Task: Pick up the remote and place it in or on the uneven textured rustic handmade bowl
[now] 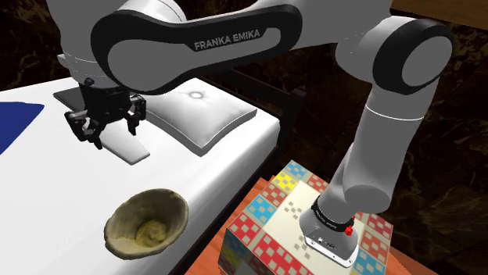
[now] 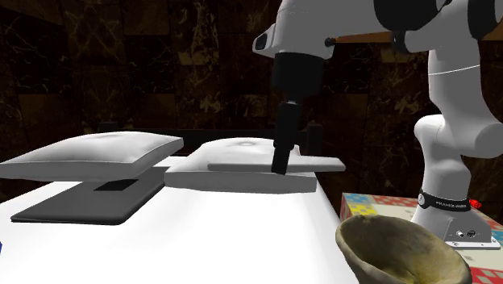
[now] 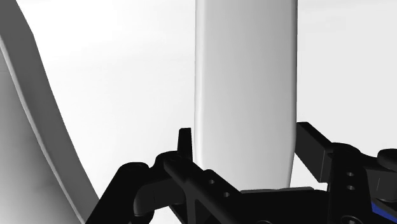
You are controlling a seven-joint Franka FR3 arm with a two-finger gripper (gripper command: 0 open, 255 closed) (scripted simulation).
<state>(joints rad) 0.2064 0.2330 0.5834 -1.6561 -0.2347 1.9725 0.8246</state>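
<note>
Claw: the black claw point(image 1: 115, 131) points down in the upper left of the shoulder view. Its fingers point(image 3: 184, 143) are drawn in to the remote's width, one against each long edge near the middle.
Remote: the remote point(image 3: 245, 83) is a plain pale grey slab, gripped by the claw point(image 2: 280, 165). It hangs flat and level just above the bed. In the second exterior view the remote point(image 2: 322, 164) sits at mid-frame in front of a pillow point(image 2: 242, 181). In the shoulder view the remote point(image 1: 129, 148) is left of centre.
Bowl: the bowl point(image 1: 168, 212) is rough, tan and uneven at the rim. It stands mouth up on the bed in the lower left of the shoulder view, well apart from the remote. In the second exterior view the bowl point(image 2: 379, 258) is at lower right.
Bed: the bed point(image 1: 47, 195) has a white sheet, with the pale pillow point(image 1: 199, 117) just right of the claw.
Arm: the white arm point(image 1: 235, 35), lettered FRANKA EMIKA, spans the top of the shoulder view.
Stand: the stand point(image 1: 274, 226) is a box of coloured chequered squares at lower right.
</note>
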